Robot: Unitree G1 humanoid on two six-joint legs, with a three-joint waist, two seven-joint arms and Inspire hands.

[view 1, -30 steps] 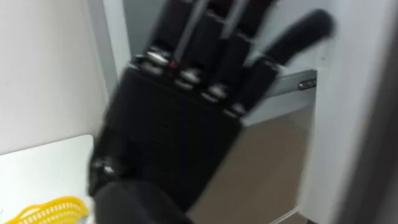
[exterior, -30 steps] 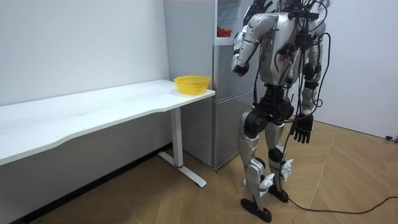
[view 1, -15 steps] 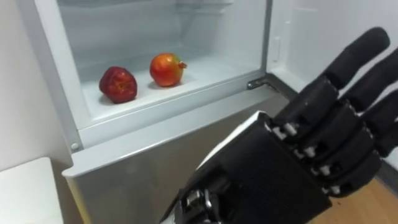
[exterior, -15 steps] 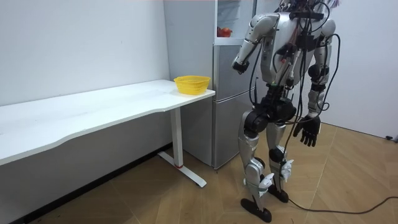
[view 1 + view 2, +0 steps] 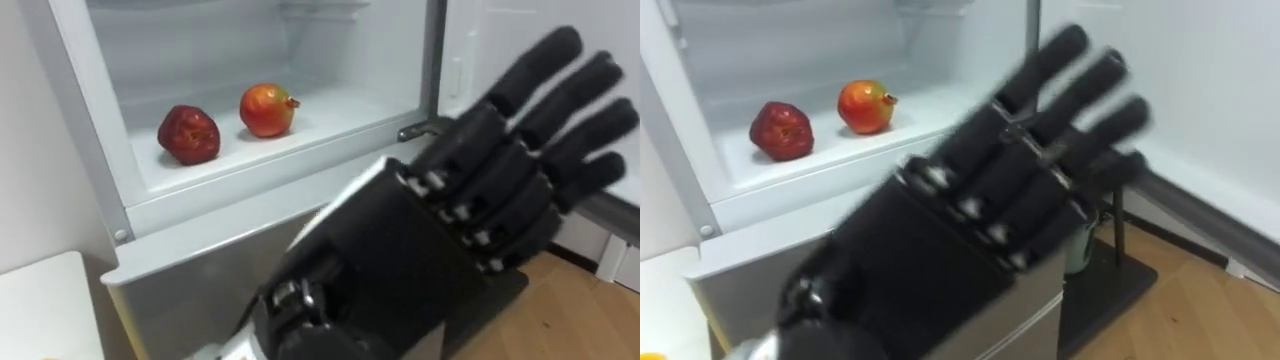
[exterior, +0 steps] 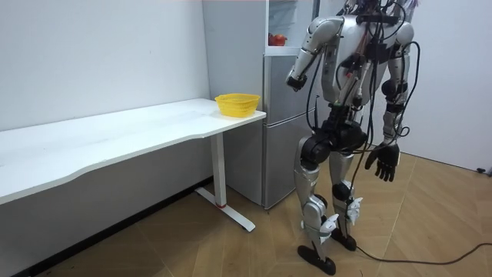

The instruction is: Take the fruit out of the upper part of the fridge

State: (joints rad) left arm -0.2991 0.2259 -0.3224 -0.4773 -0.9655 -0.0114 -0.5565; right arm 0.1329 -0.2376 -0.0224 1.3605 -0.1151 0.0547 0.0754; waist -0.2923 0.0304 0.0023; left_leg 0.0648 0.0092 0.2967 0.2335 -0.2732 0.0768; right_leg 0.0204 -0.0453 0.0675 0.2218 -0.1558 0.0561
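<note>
**Fridge open, fruit not yet taken.**

The robot stood facing the open upper fridge (image 5: pixel 78 130), with the desk (image 5: pixel 40 300) at its left. A dark red apple (image 5: pixel 188 134) and a red-orange fruit (image 5: pixel 267 109) lay on the shelf (image 5: pixel 340 118), near each other but apart, the apple to the left. The left robot hand (image 5: pixel 440 230) was raised in front of the fridge, below and right of the fruit, fingers straight and spread, holding nothing. The right robot hand (image 6: pixel 383 162) hung by the hip, fingers loose and empty. By my reading only the door was done; reaching in, grasping and lifting out were all left. Both fruits were roundish with no clear long axis. The red-orange one's small nub pointed right; I could not tell how the apple was turned.
</note>
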